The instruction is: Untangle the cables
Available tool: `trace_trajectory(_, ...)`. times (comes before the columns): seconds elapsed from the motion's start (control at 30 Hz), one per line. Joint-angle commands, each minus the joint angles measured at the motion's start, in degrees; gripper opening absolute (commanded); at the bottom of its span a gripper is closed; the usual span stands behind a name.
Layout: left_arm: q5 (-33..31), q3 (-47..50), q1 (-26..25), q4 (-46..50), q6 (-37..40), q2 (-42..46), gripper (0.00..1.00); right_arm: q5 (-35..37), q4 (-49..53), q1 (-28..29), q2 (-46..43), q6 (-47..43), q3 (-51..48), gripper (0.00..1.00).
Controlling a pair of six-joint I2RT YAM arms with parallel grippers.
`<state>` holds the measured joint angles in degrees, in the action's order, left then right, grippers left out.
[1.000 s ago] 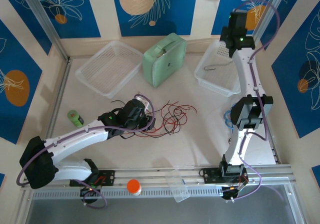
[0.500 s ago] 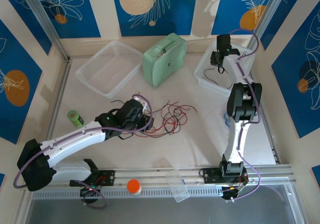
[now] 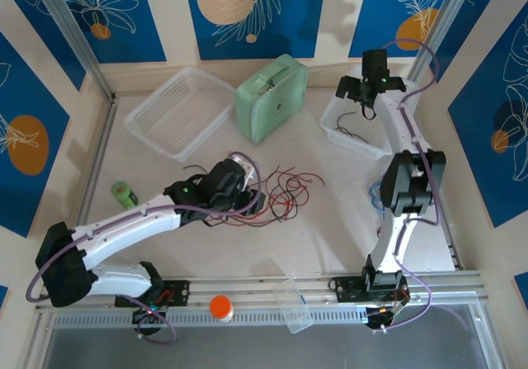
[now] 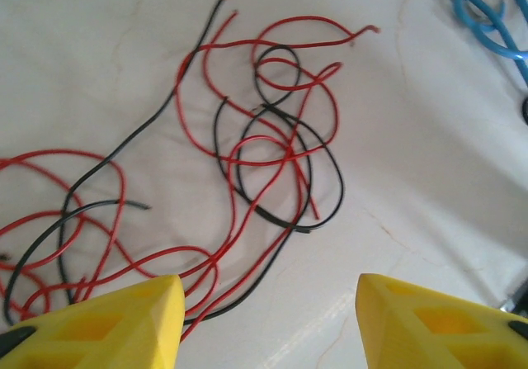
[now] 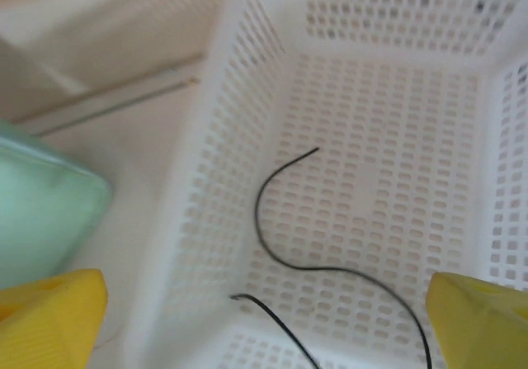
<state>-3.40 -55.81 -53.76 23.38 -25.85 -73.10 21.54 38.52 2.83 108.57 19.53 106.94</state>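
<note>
A tangle of thin red and black cables lies on the white table mid-scene; in the left wrist view the cables loop over one another just ahead of the fingers. My left gripper hovers at the tangle's left edge, and in its own view the left gripper is open with nothing between the yellow fingertips. One black cable lies apart in the right white basket. My right gripper hangs open above that basket, holding nothing.
An empty white basket sits at the back left, with a mint-green case beside it. A blue-tubed stethoscope lies right of the tangle. A green bottle stands at the left, and an orange cap and a clear cup are on the front rail.
The right arm has swung and turned over the right basket, its gripper now pointing down into it. The left gripper has crept slightly right toward the tangle.
</note>
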Motion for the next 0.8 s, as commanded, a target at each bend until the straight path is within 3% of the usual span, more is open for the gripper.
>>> trace_trajectory(0.0,1.55,-4.18,-1.98,-0.12,3.04,-3.01,0.61,-0.44,-1.71,2.86,-9.98,-2.35,-1.33,1.00)
trace_trajectory(0.2,2.42,-10.40,-2.84,-1.79,3.63,-10.03,0.69,0.98,-1.08,9.74,-27.51,-4.08,-9.70,1.00)
trace_trajectory(0.5,8.61,-18.17,-3.19,-7.24,2.37,-24.09,0.73,-1.04,7.27,14.35,-52.47,6.31,-29.08,0.96)
trace_trajectory(0.63,10.51,-24.39,-3.96,-5.91,2.64,-31.78,0.75,-3.30,10.73,15.26,-59.34,10.92,-37.00,0.92)
trace_trajectory(0.77,6.85,-29.54,-4.69,-4.32,2.48,-37.15,0.71,-4.78,12.50,15.76,-61.78,13.26,-42.08,0.89)
